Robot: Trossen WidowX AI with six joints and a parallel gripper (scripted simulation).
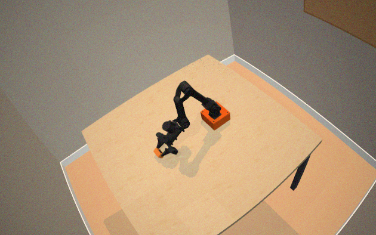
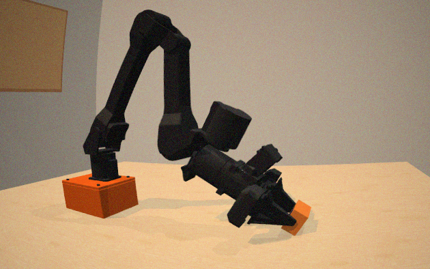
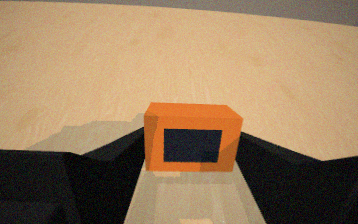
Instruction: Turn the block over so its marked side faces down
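Block (image 2: 299, 212), orange with a dark blue marked panel on one face, was pinched between the two black fingers of the gripper (image 2: 284, 218), which was pressed together on the block's sides and stopped by its width. It sat at the gripper's tip, low over the table (image 2: 368, 211), well in from the bench's left edge as the top view showed it, and well apart from the arm's orange base (image 2: 99, 196) nearer the middle. In the exterior view the wrist was tipped far over, so that the gripper lay at a shallow slant and the block was tilted with one lower corner at or just above the wood; whether it touched could not be told, though its shadow ran right up under it. The wrist view showed the marked panel (image 3: 192, 145) facing back toward the camera along the fingers, neither upward nor downward, which suggests the turn was only partly done. The slanted hold looked deliberate: pitching the wrist while gripping the two plain sides leaves the marked face free to swing round toward the table. As a judgement, the wrist would need to pitch further, or the block be set on an edge and tipped, before the panel could face down and the fingers spread to leave it resting.
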